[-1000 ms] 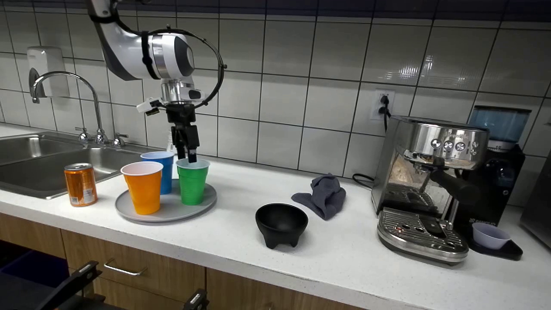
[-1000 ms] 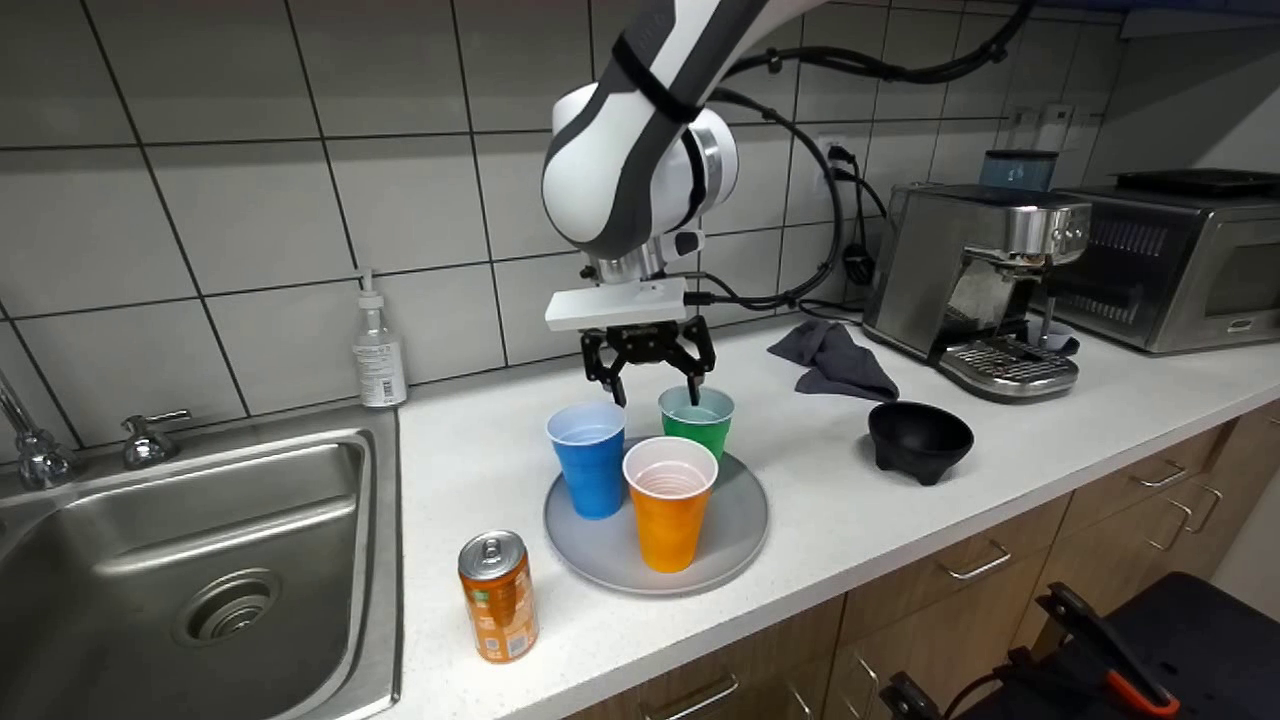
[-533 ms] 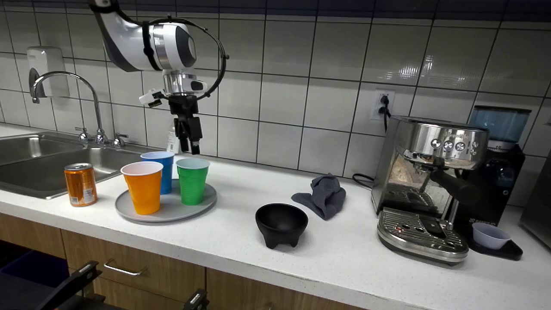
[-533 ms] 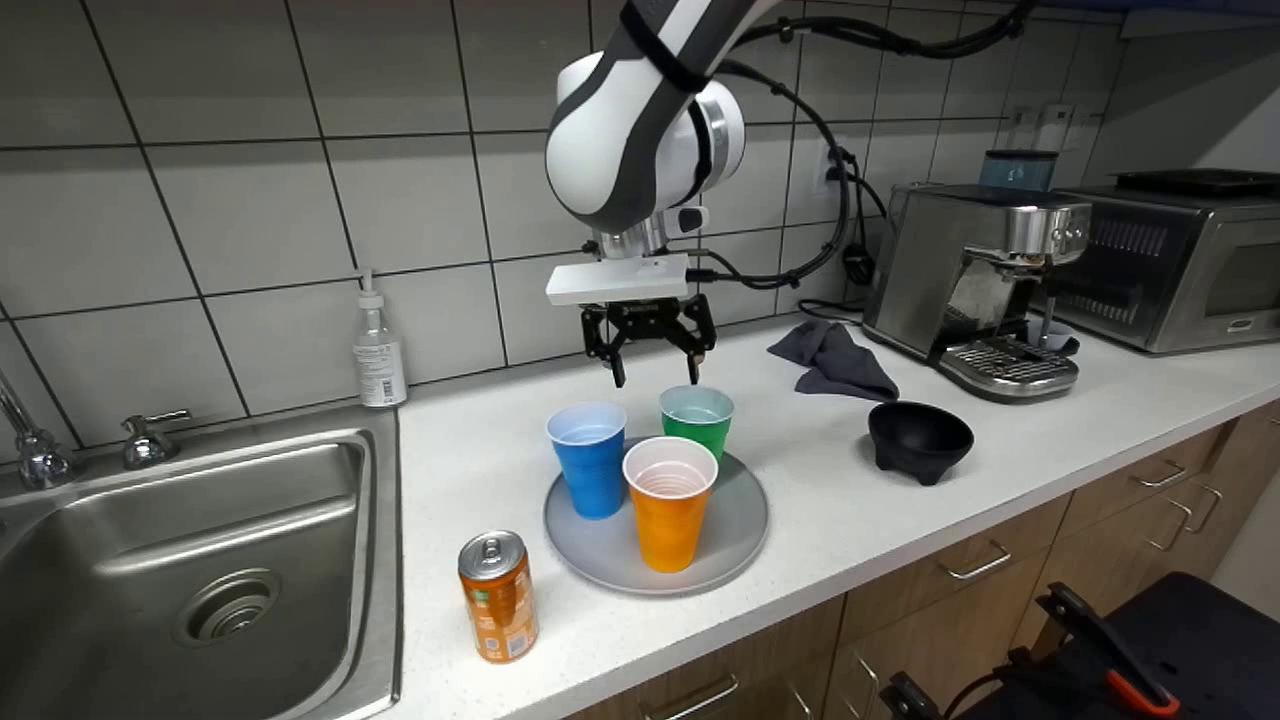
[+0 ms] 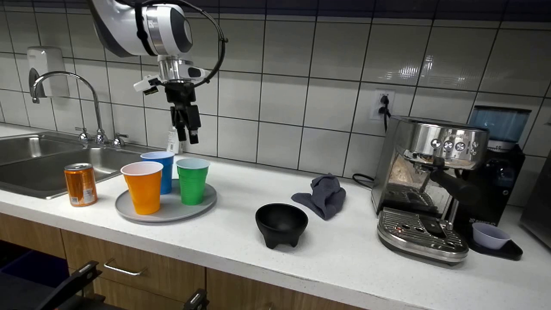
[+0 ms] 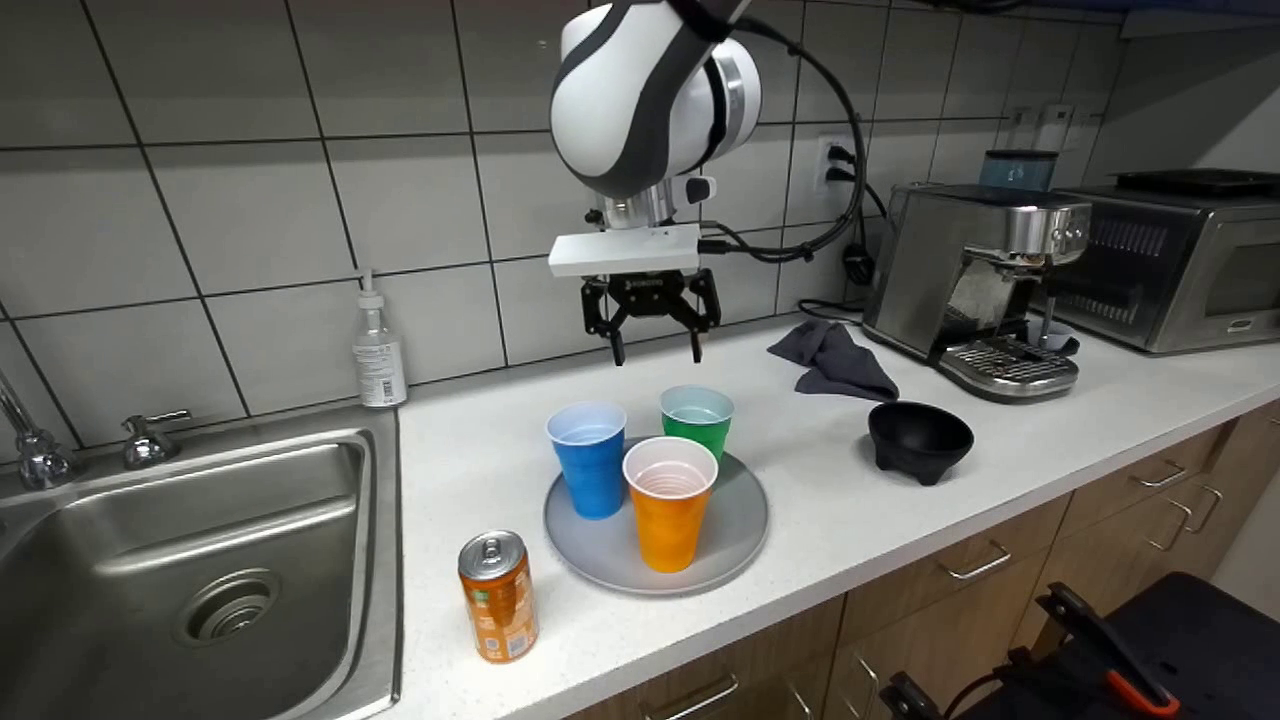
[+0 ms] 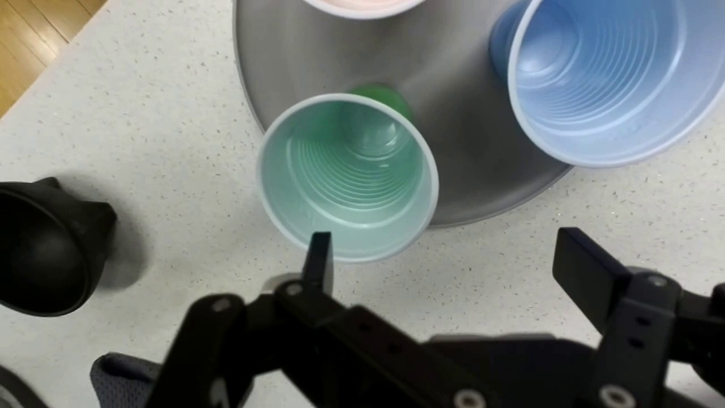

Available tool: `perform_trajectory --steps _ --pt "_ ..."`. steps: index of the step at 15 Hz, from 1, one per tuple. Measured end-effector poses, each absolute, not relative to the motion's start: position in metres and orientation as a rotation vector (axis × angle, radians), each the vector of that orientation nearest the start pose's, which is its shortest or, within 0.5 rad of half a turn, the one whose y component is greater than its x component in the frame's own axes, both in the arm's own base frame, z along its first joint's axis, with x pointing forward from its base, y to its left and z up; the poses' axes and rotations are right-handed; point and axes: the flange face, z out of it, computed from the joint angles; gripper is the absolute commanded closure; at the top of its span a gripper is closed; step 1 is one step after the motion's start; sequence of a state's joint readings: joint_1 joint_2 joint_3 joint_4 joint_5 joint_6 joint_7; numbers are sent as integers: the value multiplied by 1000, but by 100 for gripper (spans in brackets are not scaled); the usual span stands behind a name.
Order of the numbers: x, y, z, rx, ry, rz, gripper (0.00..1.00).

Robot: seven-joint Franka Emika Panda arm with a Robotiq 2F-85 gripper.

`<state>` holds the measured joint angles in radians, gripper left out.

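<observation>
My gripper [image 5: 188, 139] is open and empty, pointing down in the air above the plate's back edge; it also shows in an exterior view [image 6: 657, 357] and in the wrist view [image 7: 445, 249]. Nearest is a green cup [image 5: 192, 185], upright on a round grey plate [image 6: 735, 530]. In the wrist view one finger overlaps the rim of the green cup [image 7: 351, 175], but the exterior views show a gap between them. A blue cup [image 6: 590, 470] and an orange cup [image 6: 670, 525] also stand upright on the plate. No contents show in the green or blue cup.
An orange can [image 6: 498, 610] stands between the plate and the sink [image 6: 375, 560]. A black footed bowl [image 5: 282, 226], a dark cloth [image 5: 325, 196] and an espresso machine [image 5: 424, 172] lie along the counter. A soap bottle [image 6: 378, 350] stands by the tiled wall.
My gripper has risen from the green cup's rim, where a fingertip was at the cup's mouth, to well above it. It stays open. The cups, plate and can have not moved.
</observation>
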<state>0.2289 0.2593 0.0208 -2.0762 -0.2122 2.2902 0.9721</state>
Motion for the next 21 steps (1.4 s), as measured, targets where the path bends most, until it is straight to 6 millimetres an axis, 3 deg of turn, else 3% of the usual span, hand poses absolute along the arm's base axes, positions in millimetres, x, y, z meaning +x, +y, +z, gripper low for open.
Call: perform_trajectory --steps 16,21 --pt "495 144 353 -3263 431 -147 0" --pt "482 148 365 -3268 340 -166 0"
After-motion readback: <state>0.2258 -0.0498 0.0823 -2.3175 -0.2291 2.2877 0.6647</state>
